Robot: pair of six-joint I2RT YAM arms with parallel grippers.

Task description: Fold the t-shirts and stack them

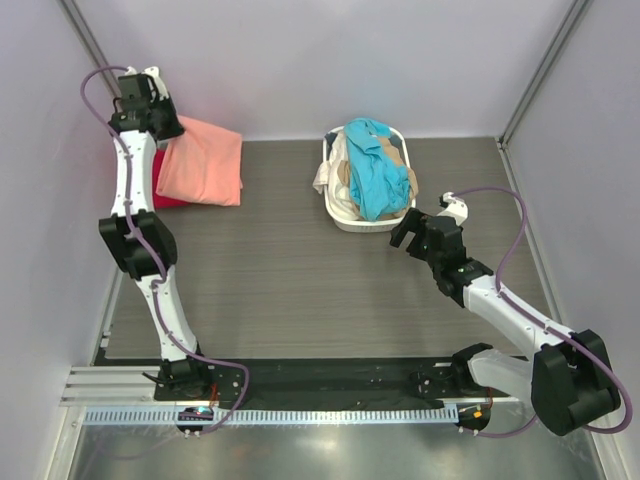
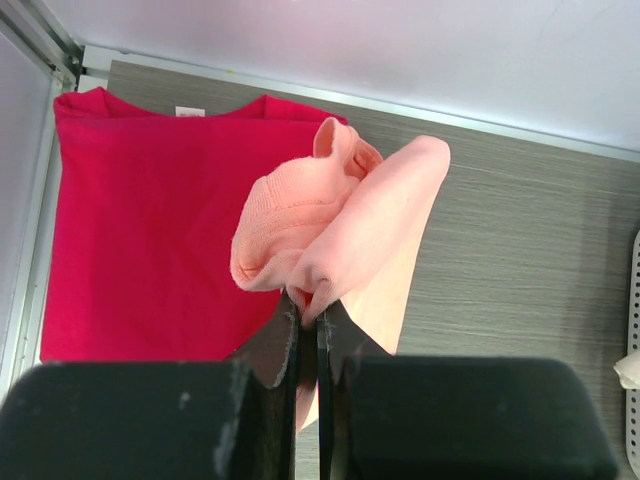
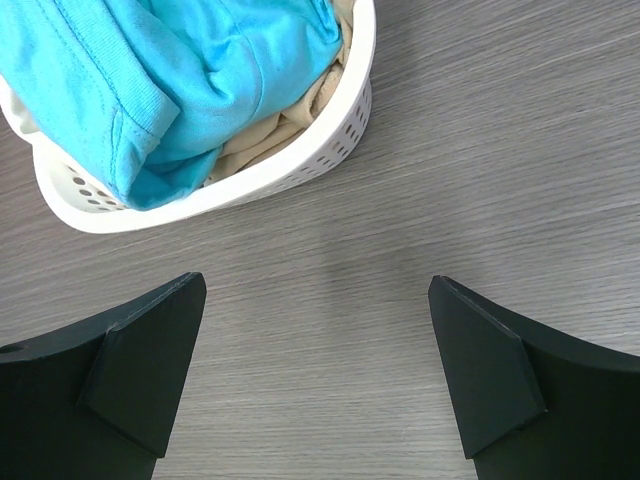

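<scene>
Left wrist view: your left hand (image 2: 312, 312) is clamped on a bunched fold of the pink shirt (image 2: 340, 225), its fingers nearly touching with the cloth pinched between them. That shirt lies partly over the red shirt (image 2: 140, 230), which is spread flat on the worktop (image 2: 520, 250) in the far left corner. Your right hand (image 3: 315, 290) is spread wide and holds nothing, over bare worktop just beside the basket (image 3: 300, 165), where the teal shirt (image 3: 150, 80) sits crumpled on the beige shirt (image 3: 270, 135).
</scene>
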